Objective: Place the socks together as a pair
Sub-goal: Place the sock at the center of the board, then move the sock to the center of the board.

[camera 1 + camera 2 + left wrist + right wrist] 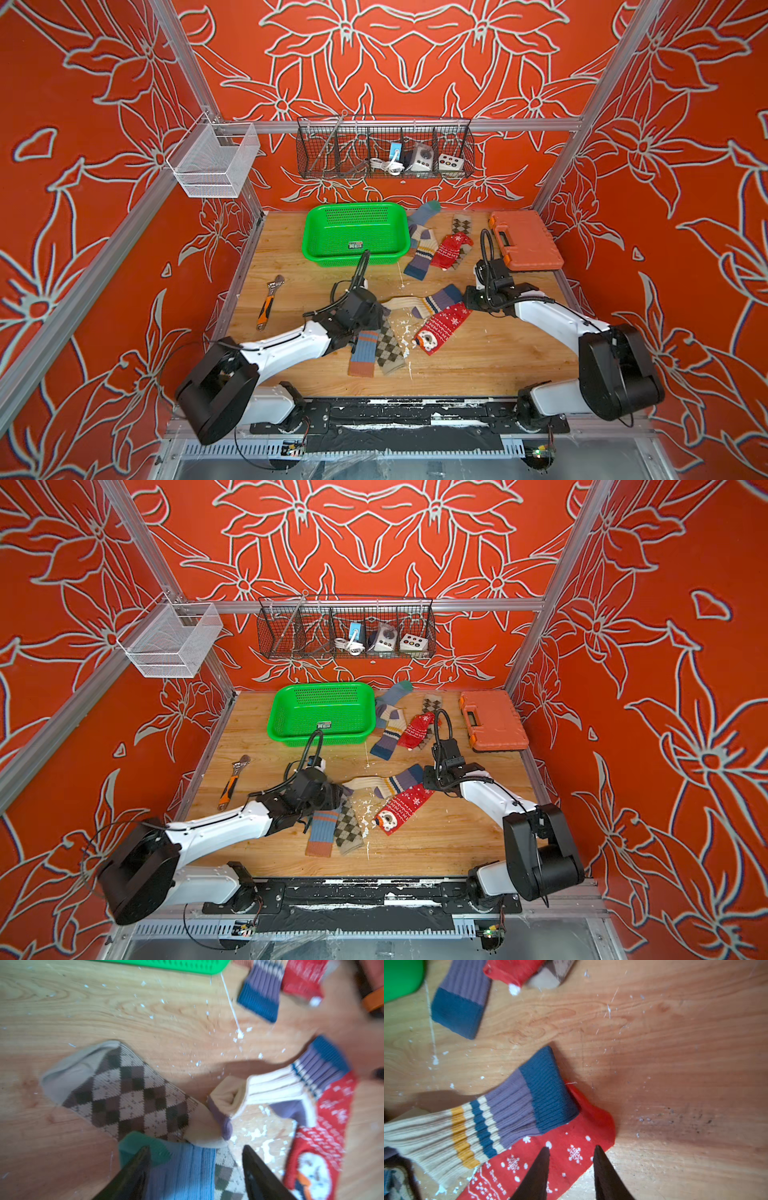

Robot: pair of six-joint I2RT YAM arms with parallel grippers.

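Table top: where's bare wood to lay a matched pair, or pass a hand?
Free: the front strip of the table, between the blue-and-orange sock, the near red snowflake sock and the front edge; the left side between the wrench and the green basket. Crowded: the back, socks heaped between basket and orange case, and the middle.
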